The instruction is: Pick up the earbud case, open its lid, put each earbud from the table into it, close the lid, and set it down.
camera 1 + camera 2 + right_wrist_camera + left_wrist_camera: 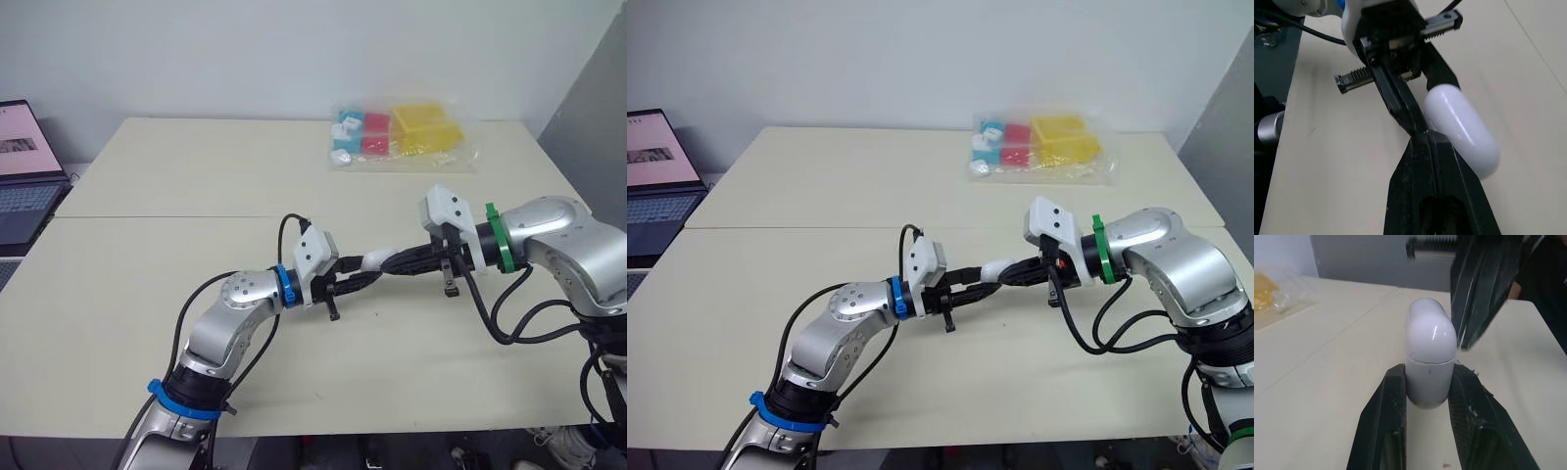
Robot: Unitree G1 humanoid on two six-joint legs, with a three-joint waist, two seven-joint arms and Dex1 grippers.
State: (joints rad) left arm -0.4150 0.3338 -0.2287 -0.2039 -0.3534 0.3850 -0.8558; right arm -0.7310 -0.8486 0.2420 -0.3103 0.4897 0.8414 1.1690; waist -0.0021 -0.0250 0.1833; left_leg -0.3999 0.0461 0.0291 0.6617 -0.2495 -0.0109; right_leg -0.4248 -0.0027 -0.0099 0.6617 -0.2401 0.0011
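Observation:
The white earbud case [1430,357] hangs a little above the middle of the table, lid closed, with a thin seam around it. My left gripper [367,274] is shut on its lower half, a black finger [1393,416] on each side. My right gripper [1422,142] comes in from the right with its fingers pressed together and nothing between them. Its tips touch or nearly touch the side of the case [1462,127] near the lid. From the head, both grippers meet at the case [994,267].
A clear bag [402,137] of blue, red and yellow items lies at the table's far edge. An open laptop [24,166] stands off the table's left side. The pale tabletop [196,176] stretches wide around both arms.

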